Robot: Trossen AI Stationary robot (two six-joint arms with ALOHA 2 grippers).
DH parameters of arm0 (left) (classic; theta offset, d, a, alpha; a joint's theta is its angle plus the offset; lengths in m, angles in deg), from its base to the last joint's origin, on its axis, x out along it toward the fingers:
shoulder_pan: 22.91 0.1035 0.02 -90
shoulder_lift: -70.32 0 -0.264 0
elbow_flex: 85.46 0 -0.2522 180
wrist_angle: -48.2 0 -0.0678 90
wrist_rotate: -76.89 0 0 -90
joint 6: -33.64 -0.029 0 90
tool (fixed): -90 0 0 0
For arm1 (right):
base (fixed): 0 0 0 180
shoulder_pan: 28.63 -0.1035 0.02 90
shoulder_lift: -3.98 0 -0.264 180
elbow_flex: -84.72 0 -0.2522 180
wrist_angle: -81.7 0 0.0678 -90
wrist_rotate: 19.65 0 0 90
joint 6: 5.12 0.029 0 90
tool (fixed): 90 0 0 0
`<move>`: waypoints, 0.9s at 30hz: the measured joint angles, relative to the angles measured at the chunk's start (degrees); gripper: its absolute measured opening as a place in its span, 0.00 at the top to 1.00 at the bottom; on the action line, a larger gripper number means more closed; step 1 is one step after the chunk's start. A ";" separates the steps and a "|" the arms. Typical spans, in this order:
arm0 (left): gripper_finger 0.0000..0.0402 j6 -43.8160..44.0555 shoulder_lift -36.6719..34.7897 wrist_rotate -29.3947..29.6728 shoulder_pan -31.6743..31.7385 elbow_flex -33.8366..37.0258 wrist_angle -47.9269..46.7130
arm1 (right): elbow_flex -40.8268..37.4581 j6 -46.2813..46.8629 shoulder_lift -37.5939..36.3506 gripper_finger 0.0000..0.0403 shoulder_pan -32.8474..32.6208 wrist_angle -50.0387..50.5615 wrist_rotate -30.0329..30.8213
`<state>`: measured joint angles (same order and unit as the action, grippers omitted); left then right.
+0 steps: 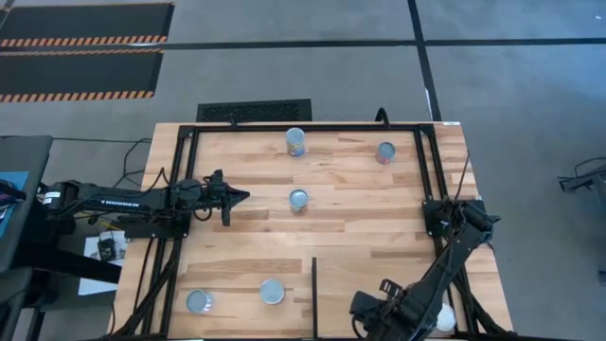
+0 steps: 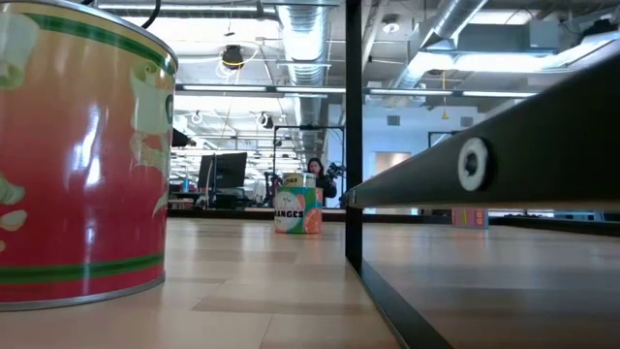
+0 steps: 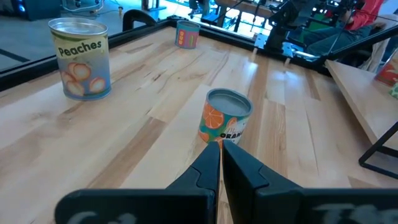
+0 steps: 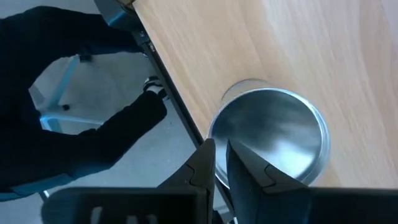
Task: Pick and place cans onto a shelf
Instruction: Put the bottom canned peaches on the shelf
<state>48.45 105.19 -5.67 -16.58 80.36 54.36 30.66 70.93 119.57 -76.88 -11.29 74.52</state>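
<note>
Several cans stand upright on their bases on the wooden table. An orange-labelled can (image 1: 298,199) (image 3: 225,121) stands mid-table, just ahead of my left gripper (image 1: 239,197) (image 3: 221,154), which is shut and clear of it. Two cans (image 1: 295,142) (image 1: 385,152) stand near the far edge. Two more (image 1: 272,291) (image 1: 199,301) stand on the tabletop, left of the shelf. My right gripper (image 4: 220,163) points down at the near right corner, over the rim of a silver-topped can (image 4: 268,134) (image 1: 445,317). Its fingers are slightly apart. My right gripper comes from above, and its fingertips (image 4: 205,158) stand over the silver-topped can's rim (image 4: 217,127) on the side toward the table's edge. I cannot tell whether they touch the rim. The can stands upright on the wood.
A black metal frame (image 1: 185,170) runs around the tabletop, and its rail (image 4: 168,93) passes close to the right gripper's can. A Peaches can (image 3: 81,59) stands off to one side of my left gripper. In the low view a red can (image 2: 77,155) stands close by.
</note>
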 joint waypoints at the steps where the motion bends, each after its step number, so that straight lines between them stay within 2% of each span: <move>1: 0.98 -0.02 0.00 0.00 0.02 0.02 0.00 | 0.00 0.01 0.00 0.84 0.03 0.04 -0.14; 9: 0.98 0.00 0.00 -0.68 0.00 0.00 -0.04 | 0.00 -1.94 0.00 0.86 0.00 3.08 -1.19; 15: 0.98 0.00 0.00 -0.66 0.00 0.00 -0.09 | 0.00 -4.90 0.00 0.98 -0.36 7.64 -1.07; 21: 0.98 0.00 0.00 -0.66 0.00 0.01 -0.09 | 0.00 -5.67 0.00 0.95 -0.33 7.72 -1.36; 27: 0.98 0.00 0.00 -0.66 0.00 0.02 -0.09 | 0.00 -6.05 0.00 0.98 -0.33 7.81 -2.30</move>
<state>48.45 105.19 -6.33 -16.58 80.38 54.28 30.66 64.88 119.57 -77.20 -3.48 72.22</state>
